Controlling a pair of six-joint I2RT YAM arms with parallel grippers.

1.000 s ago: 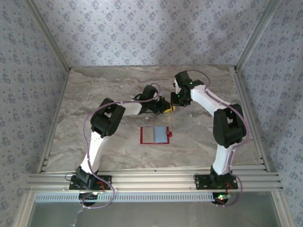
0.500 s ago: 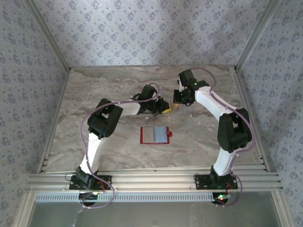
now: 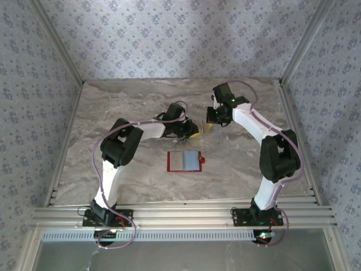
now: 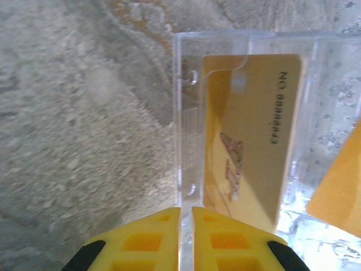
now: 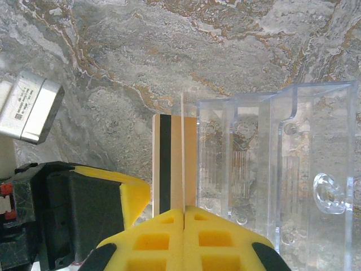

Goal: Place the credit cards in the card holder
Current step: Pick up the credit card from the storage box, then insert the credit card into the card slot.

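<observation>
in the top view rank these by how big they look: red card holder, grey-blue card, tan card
red card holder, largest
grey-blue card
tan card, looks smallest, but tilted and partly hidden, so unsure

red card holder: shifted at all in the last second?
No. The card holder lies open at the same spot, same offset from the aluminium rail at the table's near edge in the top view.
</observation>
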